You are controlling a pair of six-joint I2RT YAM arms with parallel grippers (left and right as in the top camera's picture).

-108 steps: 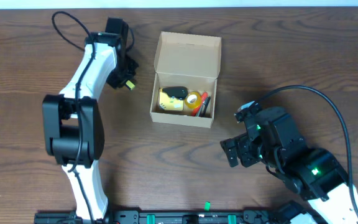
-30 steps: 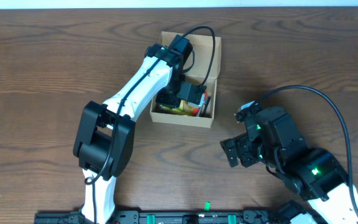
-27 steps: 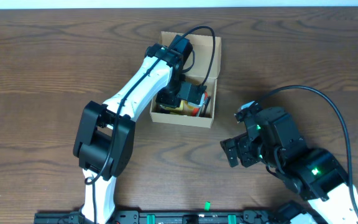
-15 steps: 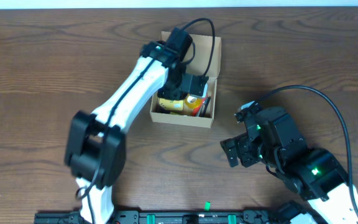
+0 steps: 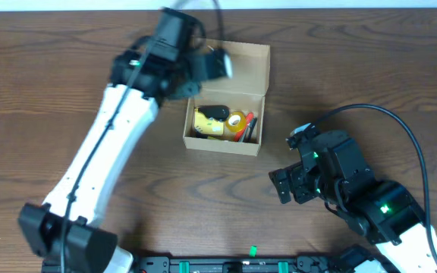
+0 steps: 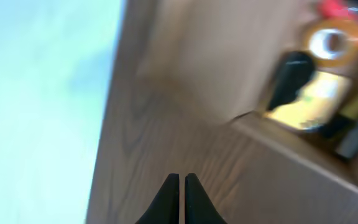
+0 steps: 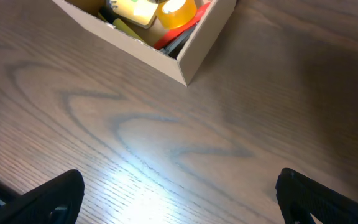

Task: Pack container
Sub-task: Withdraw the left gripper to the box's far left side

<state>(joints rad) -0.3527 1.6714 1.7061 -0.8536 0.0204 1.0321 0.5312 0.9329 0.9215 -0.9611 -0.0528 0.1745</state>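
Observation:
The container (image 5: 223, 144) is a tan cardboard box with its flap lid (image 5: 241, 67) open at the back. It holds a yellow item (image 5: 205, 126), a black item (image 5: 217, 112), a tape roll (image 5: 236, 120) and a red marker (image 5: 249, 123). My left gripper (image 5: 215, 64) is blurred, above the box's back left corner. In the left wrist view it (image 6: 180, 178) is shut and empty over bare table, with the box (image 6: 291, 155) to its right. My right gripper (image 5: 283, 186) is open and empty above the table in front and to the right of the box (image 7: 210, 37).
The dark wooden table (image 5: 355, 68) ends at its far edge against a pale surface (image 6: 42, 93). The right arm's black cable (image 5: 408, 136) loops over the right side.
My left arm has lifted out of the box and swung back and to the left. The right arm has not moved.

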